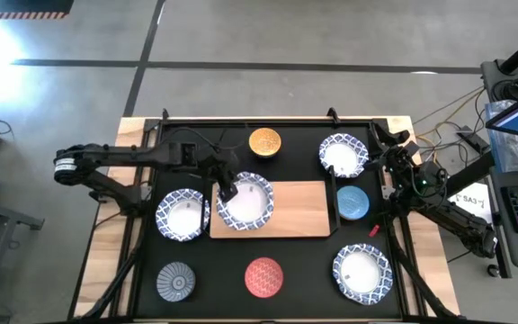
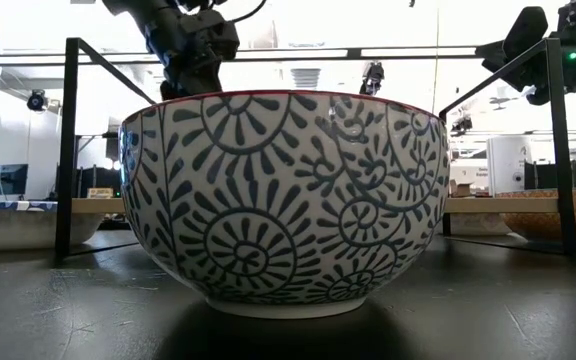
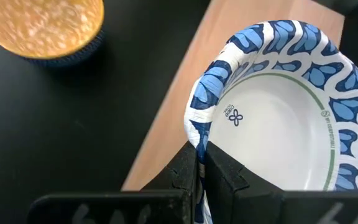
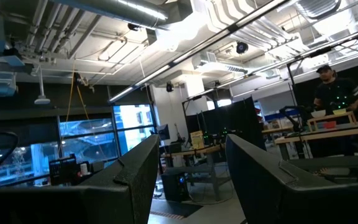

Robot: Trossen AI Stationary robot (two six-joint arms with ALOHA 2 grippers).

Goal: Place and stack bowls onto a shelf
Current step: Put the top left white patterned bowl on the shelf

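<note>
Left gripper [image 1: 229, 191] clamped on the rim of a blue-and-white patterned bowl [image 1: 246, 202] at the left end of the shelf [image 1: 299, 210].

Going left to right on the black worktop [image 1: 308, 261]: a grey ribbed bowl [image 1: 176, 281] at the front left, a second blue-and-white bowl [image 1: 183, 214] just beside the shelf's left end, the held bowl over the light-wood board, an orange-yellow bowl [image 1: 265, 142] behind it, a red patterned bowl [image 1: 263, 276] in front, then a light blue bowl [image 1: 353, 202] by the shelf's right end with blue-and-white bowls behind [image 1: 343, 155] and in front [image 1: 362, 273]. The right gripper [image 1: 388, 160] waits at the right edge, fingers [image 4: 132, 180] spread wide and empty.
</note>
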